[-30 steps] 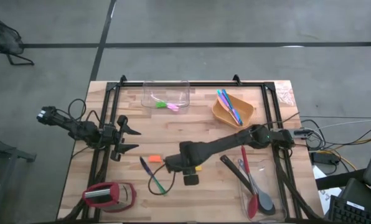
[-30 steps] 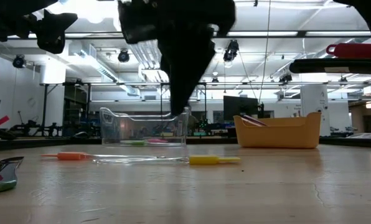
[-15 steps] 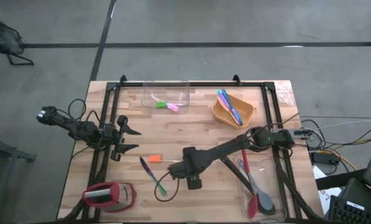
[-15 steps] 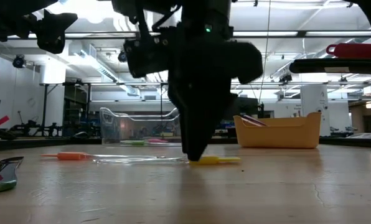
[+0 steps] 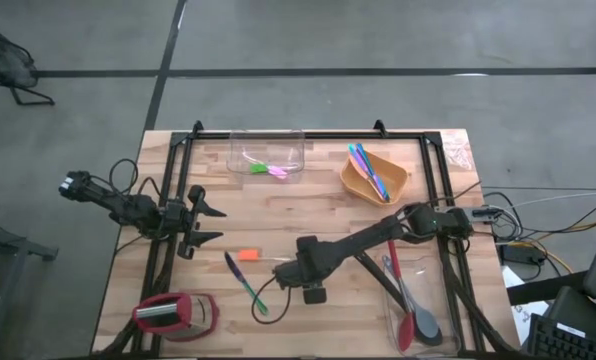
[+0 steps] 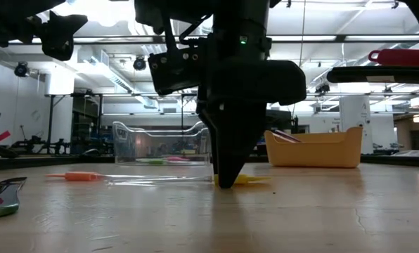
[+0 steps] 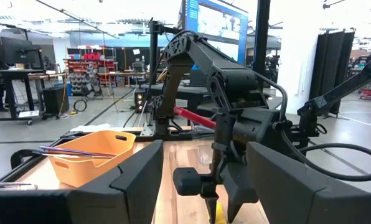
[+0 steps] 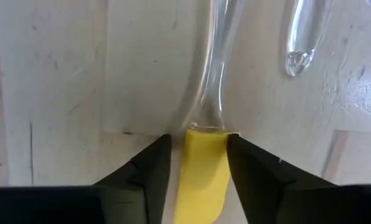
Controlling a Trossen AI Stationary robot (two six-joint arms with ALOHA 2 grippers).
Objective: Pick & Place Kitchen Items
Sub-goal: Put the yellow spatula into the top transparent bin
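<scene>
A clear utensil with a yellow handle (image 6: 255,180) lies flat on the table, and its clear stem (image 8: 213,81) runs away from my fingers. My right gripper (image 6: 226,184) stands upright over it at mid-table with its tips at the table top, part open around the handle. In the high view my right gripper (image 5: 303,276) hides the utensil. My left gripper (image 5: 206,224) waits open, raised over the table's left side. An orange-handled piece (image 5: 247,257) and thin purple and green cutlery (image 5: 244,282) lie left of my right gripper. My right gripper is closing on the yellow handle (image 8: 204,163) between its two fingers, just behind the point where the clear stem joins it. The fingers (image 8: 251,171) come from above, pointing down, and lie across the utensil. The utensil rests flat on the table.
A clear tub (image 5: 268,155) with green and pink pieces stands at the far edge, with an orange bowl (image 5: 360,185) of cutlery to its right. A clear tub (image 5: 433,345) of spatulas sits near right. A red-and-silver gadget (image 5: 173,315) sits near left.
My right gripper has come down from above the table until its tips reach the table top at the yellow handle, and it has shifted slightly toward the table's near edge. The yellow-handled utensil has stayed where it was.
</scene>
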